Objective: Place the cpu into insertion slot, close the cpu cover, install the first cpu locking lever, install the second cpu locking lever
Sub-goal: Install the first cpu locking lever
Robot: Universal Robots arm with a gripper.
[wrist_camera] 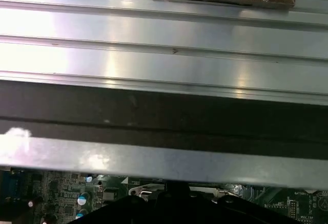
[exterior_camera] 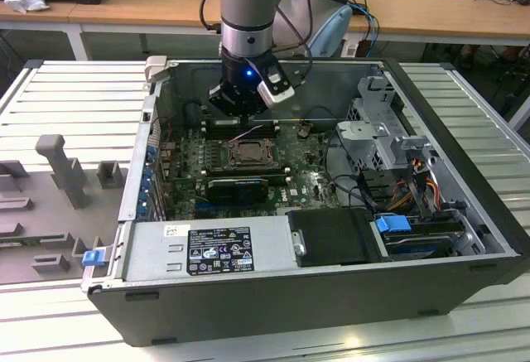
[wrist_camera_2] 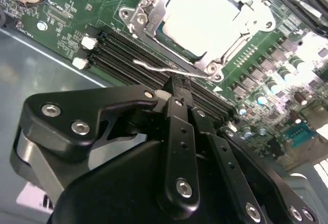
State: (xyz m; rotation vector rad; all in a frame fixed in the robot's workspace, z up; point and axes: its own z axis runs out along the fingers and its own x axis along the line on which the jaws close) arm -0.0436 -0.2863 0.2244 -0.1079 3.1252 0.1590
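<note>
The tool point(exterior_camera: 242, 101) hangs inside the open computer case point(exterior_camera: 464, 213), low over the far side of the green board point(exterior_camera: 302, 181). The case walls stand all around it. The far wall is close behind the tool, and the drive cage point(exterior_camera: 377, 130) sits off toward the exterior view's right. There is open room above the middle of the board.

In the exterior view the insertion slot point(exterior_camera: 246, 153) is a dark square just in front of the tool. It is too small there to tell what lies in it.

The second wrist view looks from close by. The cpu point(wrist_camera_2: 201, 20) lies flat in the insertion slot, pale and bright. The cpu cover point(wrist_camera_2: 154, 16) is down around it like a frame. A thin locking lever point(wrist_camera_2: 169, 69) runs along the near edge of the slot, and its bent end sticks out over the long black memory slots point(wrist_camera_2: 123, 55). The tool's black fingers point(wrist_camera_2: 177, 112) look pressed close together, with their tips right at that lever. They do not grip it; at most they touch it.

The first wrist view shows the ribbed metal bench point(wrist_camera: 164, 60) and the dark case edge, with a strip of green board below.
</note>
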